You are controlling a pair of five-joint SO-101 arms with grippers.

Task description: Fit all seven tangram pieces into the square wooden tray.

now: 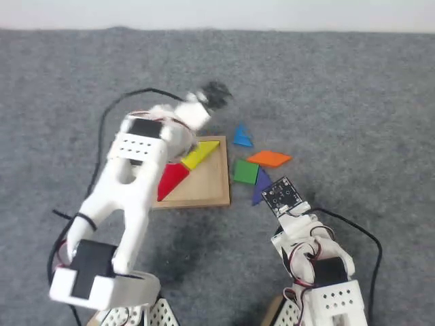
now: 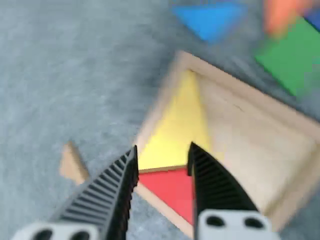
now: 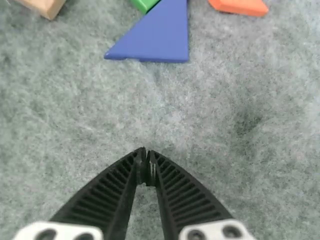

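- The left gripper is above the far rim of the wooden tray. Its jaws are moderately apart and hold nothing.
- A small tan wedge lies on the grey carpet just outside that rim. What it is cannot be told.
- The tray rests flat on the carpet, between the two arms.
- Two pieces lie inside the tray. The red triangle sits toward its near left side. The yellow triangle sits at its far edge and meets the red one along one edge.
- Four pieces lie on the carpet right of the tray:
  - the blue triangle, farthest back;
  - the green square, just beside the tray;
  - the indigo triangle, touching the square's near corner;
  - the orange parallelogram, just beyond the square.
- The right gripper hangs low over bare carpet, near the indigo triangle but apart from it. Its jaws are pressed together and hold nothing.
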